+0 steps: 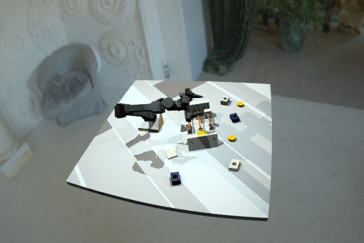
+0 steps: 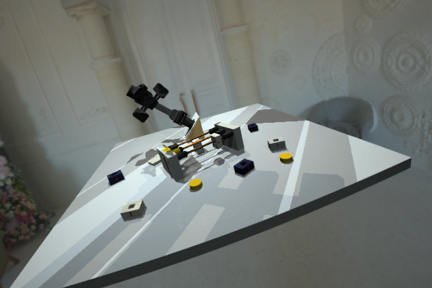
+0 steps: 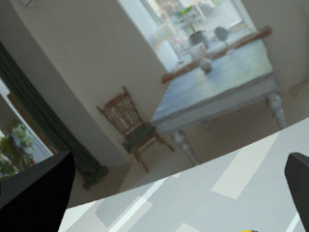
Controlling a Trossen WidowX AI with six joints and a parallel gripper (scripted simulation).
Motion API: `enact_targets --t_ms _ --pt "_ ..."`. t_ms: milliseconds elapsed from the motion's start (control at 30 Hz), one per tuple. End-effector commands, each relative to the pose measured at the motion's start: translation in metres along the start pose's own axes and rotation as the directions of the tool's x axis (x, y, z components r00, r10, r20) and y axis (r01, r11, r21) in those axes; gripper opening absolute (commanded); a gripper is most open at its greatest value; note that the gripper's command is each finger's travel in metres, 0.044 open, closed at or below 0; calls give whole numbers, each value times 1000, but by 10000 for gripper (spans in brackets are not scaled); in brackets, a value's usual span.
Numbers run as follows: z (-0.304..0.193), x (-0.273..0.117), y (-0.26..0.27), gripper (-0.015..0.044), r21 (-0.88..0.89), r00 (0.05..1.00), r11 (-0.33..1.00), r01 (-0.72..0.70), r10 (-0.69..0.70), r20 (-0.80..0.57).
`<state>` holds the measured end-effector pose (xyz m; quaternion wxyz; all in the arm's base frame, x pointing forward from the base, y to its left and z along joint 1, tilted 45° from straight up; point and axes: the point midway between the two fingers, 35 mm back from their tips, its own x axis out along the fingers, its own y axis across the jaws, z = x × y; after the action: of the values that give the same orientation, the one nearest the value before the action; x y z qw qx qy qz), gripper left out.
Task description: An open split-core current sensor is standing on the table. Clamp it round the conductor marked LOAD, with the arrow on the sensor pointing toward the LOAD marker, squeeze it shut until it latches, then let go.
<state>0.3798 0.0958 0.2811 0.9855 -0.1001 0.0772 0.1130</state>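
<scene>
My gripper point(image 1: 202, 104) point(image 2: 150, 102) point(image 3: 185, 164) is open and empty, high above the table. Three orange conductors run between two grey end blocks point(image 1: 202, 142) point(image 2: 235, 138). A yellow marker point(image 1: 201, 132) point(image 2: 167, 149) sits at one end of the middle conductor; its lettering cannot be read. A small grey object point(image 1: 184, 127) point(image 2: 198, 145) stands on the table beside the conductors, probably the open sensor; its arrow cannot be made out. A pale closed block point(image 1: 207, 111) point(image 2: 217, 141) is around an outer conductor. In the wrist view neither sensor nor conductors show.
Pale blocks point(image 1: 234, 165) point(image 1: 224, 100) point(image 2: 133, 210) and dark blue blocks point(image 1: 175, 177) point(image 1: 234, 117) point(image 2: 244, 166) point(image 2: 252, 127) lie around the fixture. Yellow discs point(image 1: 231, 138) point(image 1: 240, 104) point(image 2: 196, 184) lie beside it. A pale flat plate point(image 1: 170, 151) lies near the arm's base.
</scene>
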Motion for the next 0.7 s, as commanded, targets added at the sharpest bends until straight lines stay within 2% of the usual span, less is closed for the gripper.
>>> enact_targets --t_ms 0,167,333,400,500,667 --pt "6 -39 -43 440 106 991 989 101 -109 81" --pt "11 -87 -82 440 211 954 956 204 -242 175" --pt "10 -87 -84 440 219 955 953 211 -249 164" --pt "-4 -72 -83 440 248 963 938 244 -264 52" --pt "-38 -46 -77 440 254 934 905 342 -296 -201" --pt "-87 -26 -62 440 93 755 860 502 -383 -533"
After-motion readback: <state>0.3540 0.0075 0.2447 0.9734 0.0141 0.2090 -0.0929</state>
